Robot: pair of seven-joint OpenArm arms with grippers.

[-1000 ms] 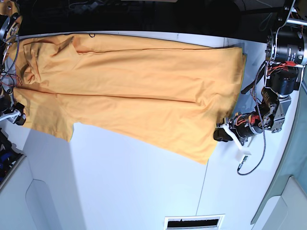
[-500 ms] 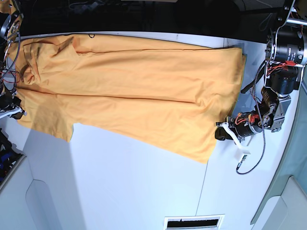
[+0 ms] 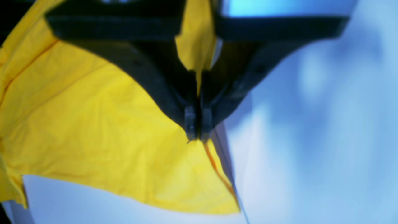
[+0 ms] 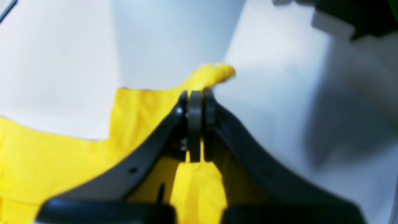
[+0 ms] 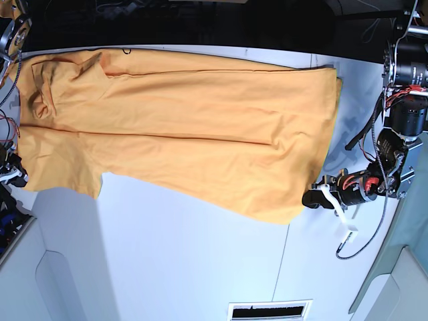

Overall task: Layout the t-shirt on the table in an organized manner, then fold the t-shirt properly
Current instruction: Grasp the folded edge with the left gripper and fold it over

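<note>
The orange-yellow t-shirt (image 5: 187, 127) lies spread lengthwise across the far half of the white table (image 5: 187, 254), with long creases running through it. My left gripper (image 5: 309, 198) is at the shirt's near right corner. In the left wrist view it (image 3: 198, 132) is shut on the t-shirt (image 3: 93, 124), a strip of cloth pinched between its fingers. My right gripper (image 5: 15, 177) is at the shirt's near left corner by the sleeve. In the right wrist view it (image 4: 195, 96) is shut on the t-shirt (image 4: 62, 155), a bunched tip sticking out past its fingertips.
A slotted vent (image 5: 271, 310) sits at the table's near edge. A thin seam line (image 5: 284, 267) runs down the tabletop. Motors and cables of the arm (image 5: 394, 127) fill the right side. The far edge (image 5: 200, 47) drops into a dark background.
Both grippers have shut on the shirt's near corners. The left gripper has drifted nearer and to the right with its corner, and the shirt's left end has shifted further left.
</note>
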